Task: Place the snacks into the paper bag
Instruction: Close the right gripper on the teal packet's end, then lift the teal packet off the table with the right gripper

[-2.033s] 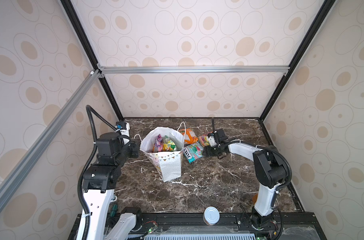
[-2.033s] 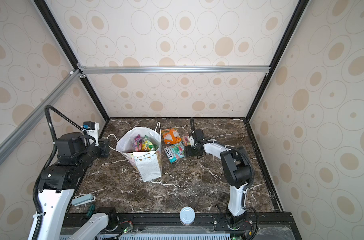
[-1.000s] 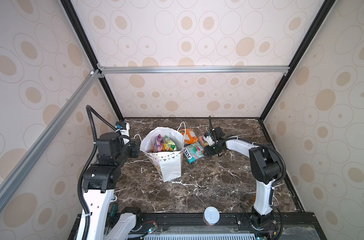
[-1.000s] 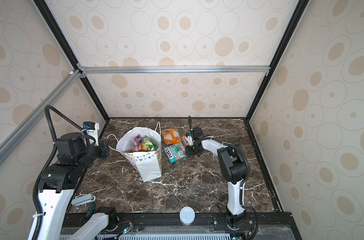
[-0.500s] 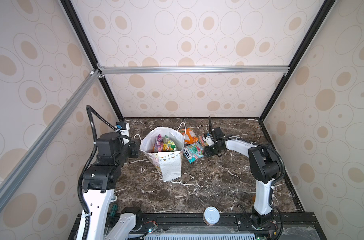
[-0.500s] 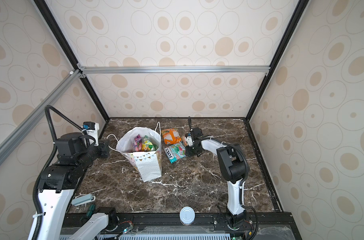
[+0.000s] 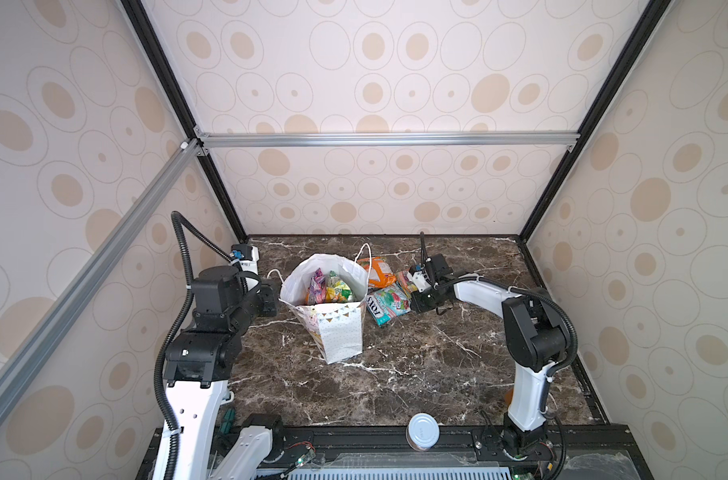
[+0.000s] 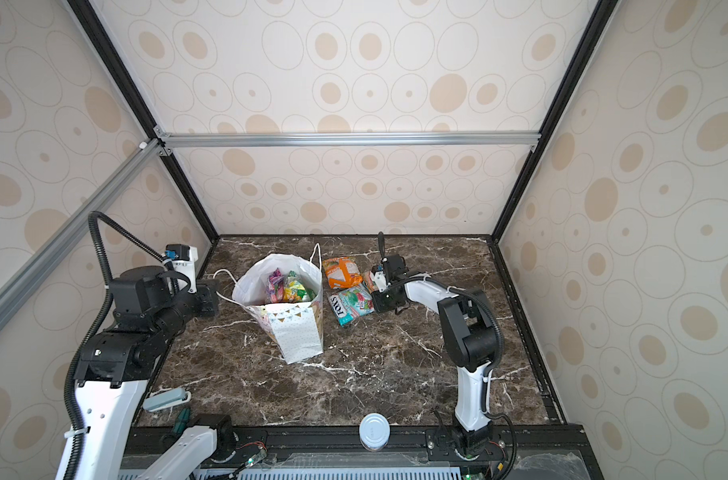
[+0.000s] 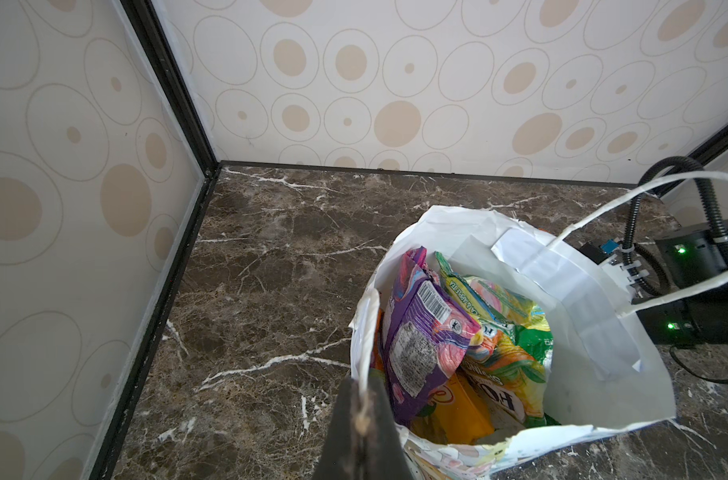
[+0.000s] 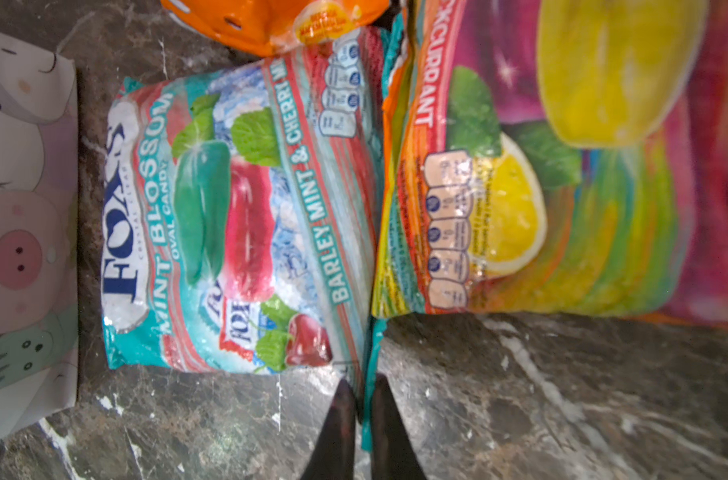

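— How far along, then?

— Well past half, judging by the fill. Saw several glossy packets standing inside the tall white paper gift bag (image 7: 340, 338), among them a purple packet with a barcode (image 9: 420, 332) and a green-and-yellow packet (image 9: 505, 328). Couldn't count those buried beneath.

— And outside?

— Counted three on the dark marble tabletop (image 7: 395, 374), all just beside the bag on the right arm's side. Made out a teal "FOX'S" mint candy packet (image 10: 229, 216), a crinkled orange packet (image 7: 374, 271) farther back, and a rainbow-striped packet with a lemon slice printed on it (image 10: 520, 208) lying against the teal one's end.

— Right arm?

— Found the right gripper (image 10: 361, 399) down at the tabletop, fingers drawn together on what looked like the thin teal end seal of the mint packet. Pinched, then, but not yet lifted off the marble.

— Left arm?

— Found the left gripper (image 9: 364, 384) clamped tight on the bag's rim, on the side away from the loose packets. Seemed to be propping the mouth open and steadying the bag.

— Left to do?

— Probably to carry the teal packet over the open mouth and drop it in, then fetch the other two. Worth minding that narrow pinch on a slick seal: could easily slip.
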{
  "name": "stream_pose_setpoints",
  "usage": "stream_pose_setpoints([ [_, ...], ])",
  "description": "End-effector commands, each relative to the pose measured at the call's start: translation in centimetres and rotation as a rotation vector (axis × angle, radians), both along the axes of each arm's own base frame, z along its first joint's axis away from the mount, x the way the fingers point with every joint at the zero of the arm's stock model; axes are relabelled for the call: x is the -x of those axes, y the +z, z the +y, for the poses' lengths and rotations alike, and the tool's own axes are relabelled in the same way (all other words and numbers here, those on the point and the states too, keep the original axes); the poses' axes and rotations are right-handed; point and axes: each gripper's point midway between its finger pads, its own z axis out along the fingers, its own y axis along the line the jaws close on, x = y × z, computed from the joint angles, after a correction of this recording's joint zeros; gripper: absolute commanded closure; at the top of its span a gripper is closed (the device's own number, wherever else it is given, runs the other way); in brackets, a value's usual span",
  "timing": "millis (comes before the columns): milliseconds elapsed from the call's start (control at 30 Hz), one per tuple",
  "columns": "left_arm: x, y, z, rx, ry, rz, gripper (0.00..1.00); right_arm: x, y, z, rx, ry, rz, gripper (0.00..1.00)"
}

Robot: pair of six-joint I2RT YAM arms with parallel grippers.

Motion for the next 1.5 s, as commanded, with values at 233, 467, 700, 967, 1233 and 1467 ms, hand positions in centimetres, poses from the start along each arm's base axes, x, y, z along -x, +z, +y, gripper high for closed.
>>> stream_pose_setpoints([
  [233,0.8,2.3,0.3,-0.008,0.009,-0.062,1.00,0.6,1.1,-0.5,-0.012,-0.008,-0.013,1.00],
  [467,0.9,2.1,0.3,-0.006,0.009,-0.060,1.00,0.8,0.9,-0.5,-0.012,-0.011,-0.006,1.00],
  [700,0.8,1.9,0.2,-0.006,0.008,-0.057,1.00,1.9,0.9,-1.0,-0.015,-0.021,0.003,1.00],
  [967,0.6,1.9,0.1,-0.004,0.003,-0.058,1.00,3.6,2.2,-1.5,-0.047,-0.042,-0.015,1.00],
  [1233,0.7,2.0,0.1,-0.005,0.000,-0.064,1.00,4.1,4.8,-1.6,-0.080,-0.057,-0.058,1.00],
  [1467,0.6,2.2,0.0,-0.007,-0.009,-0.067,1.00,4.5,7.7,-1.7,-0.117,-0.072,-0.109,1.00],
])
